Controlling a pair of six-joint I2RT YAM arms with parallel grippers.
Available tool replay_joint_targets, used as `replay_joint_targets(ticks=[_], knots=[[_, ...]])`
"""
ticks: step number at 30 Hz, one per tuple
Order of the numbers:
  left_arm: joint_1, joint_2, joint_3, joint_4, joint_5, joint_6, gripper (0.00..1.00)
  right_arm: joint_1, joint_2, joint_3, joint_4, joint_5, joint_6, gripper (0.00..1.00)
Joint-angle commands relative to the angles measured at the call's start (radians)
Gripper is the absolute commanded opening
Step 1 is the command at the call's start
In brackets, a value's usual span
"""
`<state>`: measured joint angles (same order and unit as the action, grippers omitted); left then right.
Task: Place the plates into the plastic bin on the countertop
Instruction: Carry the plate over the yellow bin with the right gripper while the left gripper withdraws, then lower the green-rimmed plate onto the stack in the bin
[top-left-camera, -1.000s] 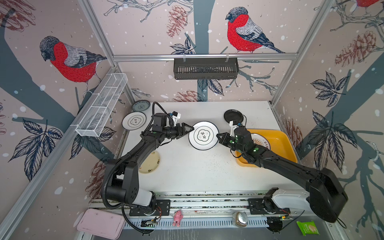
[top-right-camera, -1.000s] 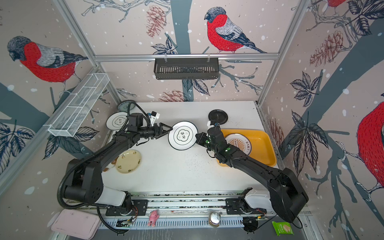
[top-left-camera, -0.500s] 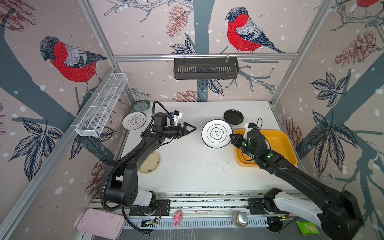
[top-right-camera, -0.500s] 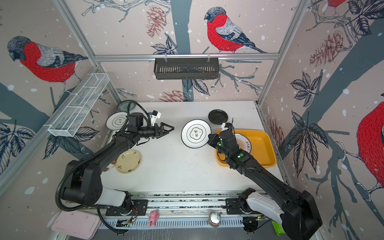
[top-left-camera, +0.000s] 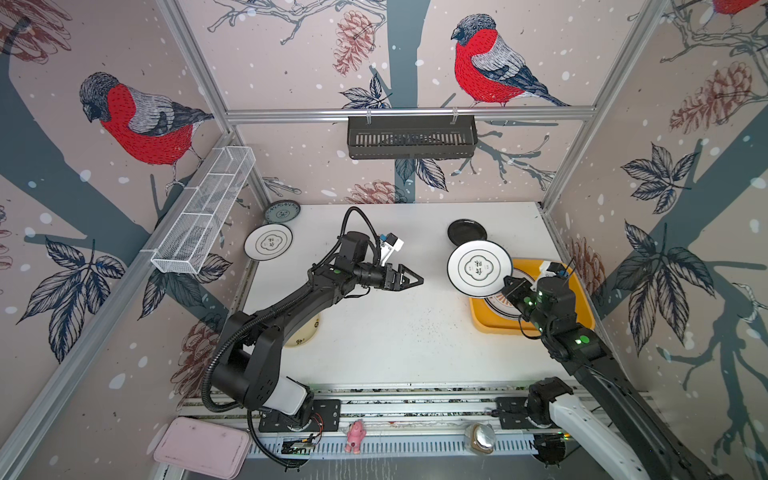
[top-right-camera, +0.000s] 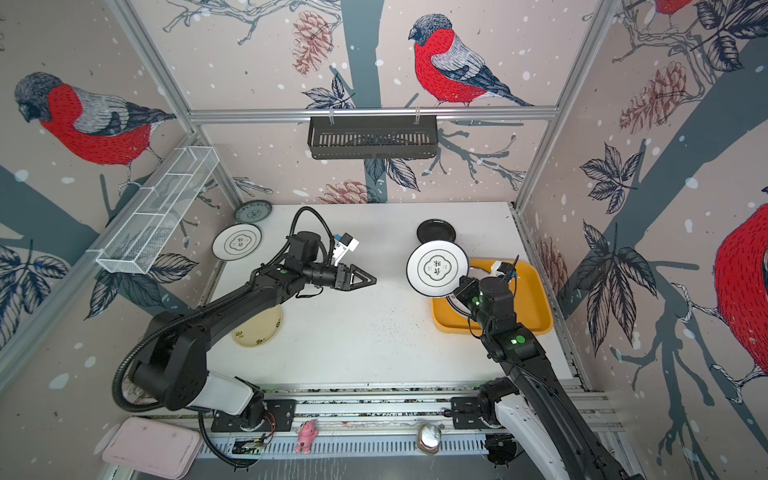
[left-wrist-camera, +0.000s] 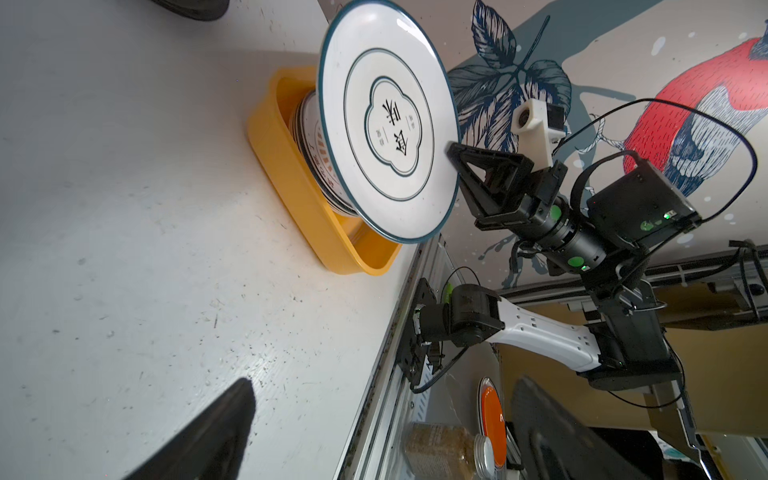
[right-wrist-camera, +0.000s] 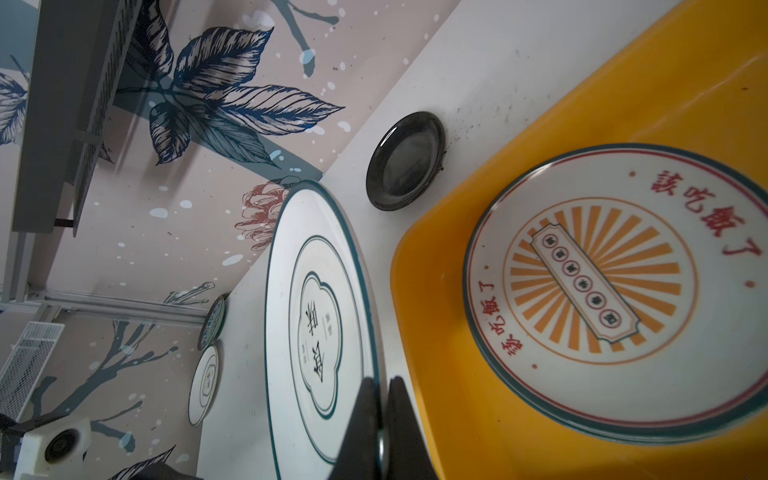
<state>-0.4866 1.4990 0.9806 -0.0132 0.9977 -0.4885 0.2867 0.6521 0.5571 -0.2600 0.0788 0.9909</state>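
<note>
The right hand (top-left-camera: 504, 286) was clamped on the rim of the held plate (top-left-camera: 479, 268), its two fingers (right-wrist-camera: 359, 428) pinching the edge nearest its own arm. The held plate was white with a dark rim line, an inner ring and a flower outline enclosing two large dark Chinese characters; smaller ones between them could not be read. Round, it had no long axis; it hung clear of the bench (top-left-camera: 395, 340), tilted, face turned up and toward the left arm, over the far-left corner of the bin (top-left-camera: 483, 321). The yellow-orange bin lay at the bench's right, long axis left to right in both top views. Inside it, on top of a stack (left-wrist-camera: 307, 133), lay the sunburst plate (right-wrist-camera: 615, 291), flat and face up, its rim lettered twice in red "該吃飯了" around orange rays and a strip of six circled characters too fine to read. The black plate (top-left-camera: 467, 232) lay flat on the bench just behind the held plate. The left hand (top-left-camera: 417, 279) stood open and empty above mid-bench, pointing toward the held plate. At far left lay the flower-outline plate (top-left-camera: 268, 242), same motif, the grey-teal plate (top-left-camera: 282, 210) behind it by the back wall; the cream plate (top-left-camera: 305, 332) lay partly under the left arm.
</note>
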Motion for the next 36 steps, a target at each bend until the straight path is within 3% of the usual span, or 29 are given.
replay_joint_targets(ticks=[1, 13, 26, 36], knots=[[-0.027, 0.016, 0.012, -0.030, 0.016, 0.054, 0.96, -0.034, -0.037, -0.011, -0.039, -0.004, -0.003, 0.01], [-0.040, 0.020, 0.012, -0.059, -0.019, 0.070, 0.96, -0.214, -0.063, -0.013, -0.100, -0.103, -0.067, 0.01], [-0.040, 0.032, 0.056, -0.115, -0.043, 0.117, 0.96, -0.490, -0.019, -0.041, -0.047, -0.327, -0.152, 0.01], [-0.049, 0.021, 0.070, -0.154, -0.099, 0.154, 0.96, -0.591, 0.015, -0.088, -0.026, -0.364, -0.191, 0.01]])
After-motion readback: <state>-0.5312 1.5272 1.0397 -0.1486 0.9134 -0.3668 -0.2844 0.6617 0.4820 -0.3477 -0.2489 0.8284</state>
